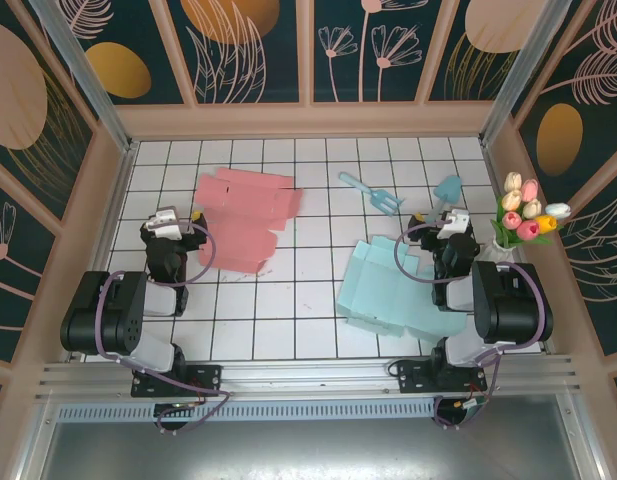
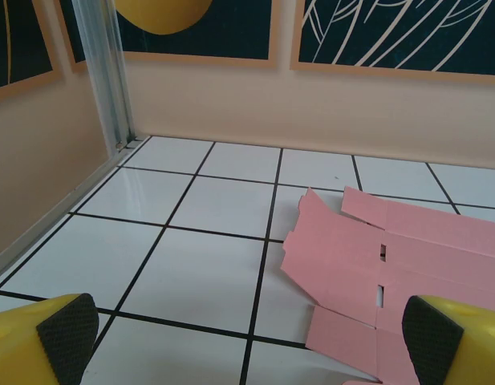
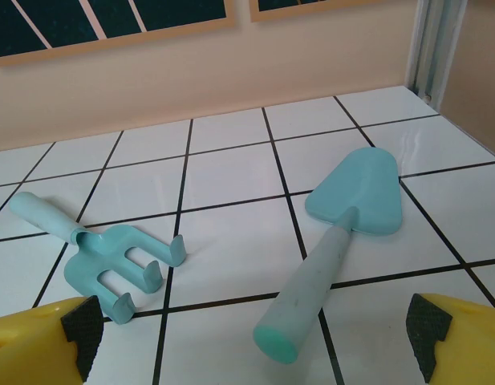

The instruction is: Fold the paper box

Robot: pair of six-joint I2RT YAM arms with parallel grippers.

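A flat, unfolded pink paper box lies on the white tiles at the left; in the left wrist view this pink sheet spreads ahead and to the right. A second flat sheet, a light-blue paper box, lies at the right, partly under the right arm. My left gripper stands open just left of the pink sheet, nothing between its yellow fingers. My right gripper is open too, behind the blue sheet, holding nothing.
A teal toy rake and a teal trowel lie on the tiles just beyond the right gripper. A vase of tulips stands at the right wall. Peach walls enclose the tiled floor on three sides.
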